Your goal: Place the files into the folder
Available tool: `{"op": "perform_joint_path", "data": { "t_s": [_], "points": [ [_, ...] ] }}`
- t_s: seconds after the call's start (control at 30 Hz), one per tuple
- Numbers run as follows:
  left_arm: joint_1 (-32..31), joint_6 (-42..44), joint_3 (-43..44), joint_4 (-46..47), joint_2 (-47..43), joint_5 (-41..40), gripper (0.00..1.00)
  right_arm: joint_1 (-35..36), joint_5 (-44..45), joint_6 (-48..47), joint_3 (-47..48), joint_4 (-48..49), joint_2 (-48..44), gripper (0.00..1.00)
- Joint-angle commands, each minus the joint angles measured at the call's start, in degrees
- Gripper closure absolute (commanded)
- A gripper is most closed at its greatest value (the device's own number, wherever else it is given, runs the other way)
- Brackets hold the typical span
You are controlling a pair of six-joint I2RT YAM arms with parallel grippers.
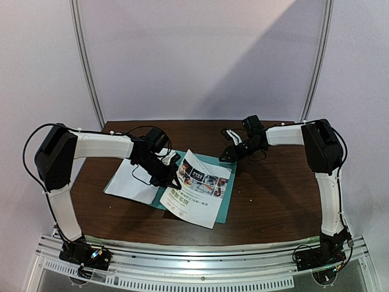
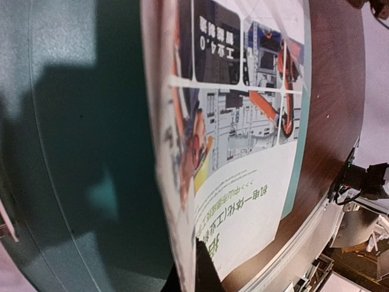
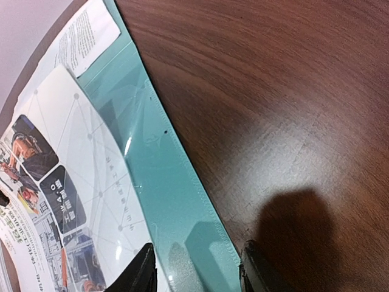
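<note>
Seemingly left claw [image 1: 169, 176] pinching colour sheet [image 1: 197, 191] atop teal folder [image 1: 223, 205], right claw [image 3: 197, 274] wide over folder edge

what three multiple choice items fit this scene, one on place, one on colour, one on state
1. Where does the colour sheet lie?
A. on the folder
B. on the floor
C. on the right arm

2. What colour is the folder?
A. red
B. yellow
C. teal

3. How is the right pincer?
A. shut on the colour sheet
B. open
C. shut on a cup

Answers:
1 A, the folder shows from under the sheet's right edge.
2 C, plain in the right wrist view.
3 B, its fingers stand apart.
</note>
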Motion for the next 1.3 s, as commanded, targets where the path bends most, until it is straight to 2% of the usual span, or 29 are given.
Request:
{"op": "perform_joint_path", "data": {
  "t_s": [0.0, 0.17, 0.33, 0.6, 0.83, 1.27],
  "points": [
    [0.16, -2.69, 0.02, 4.98, 0.84, 0.39, 1.0, 1.17, 0.73, -0.58, -2.71, -9.51, 2.3, 0.54],
    [0.05, -5.62, -1.23, 9.26, 1.39, 2.13, 1.0, 1.13, 0.28, -0.58, -2.83, -9.6, 2.63, 0.55],
    [-0.46, -5.09, -0.49, 9.83, 3.09, 3.15, 1.0, 1.14, -0.33, -0.66, -3.1, -9.54, 2.83, 0.55],
    [-1.55, 4.29, 6.7, -0.41, 7.49, 0.78, 1.0, 1.15, -0.5, -0.8, -3.1, -9.59, 3.27, 0.55],
    [-1.13, 7.6, 11.68, -4.8, 10.32, -1.53, 1.0, 1.14, -0.85, -0.85, -3.1, -9.71, 3.2, 0.55],
    [-0.93, 8.43, 12.3, -3.78, 12.76, -1.31, 1.0, 1.15, -0.73, -1.0, -3.76, -9.88, 3.26, 0.55]
  ]
}}
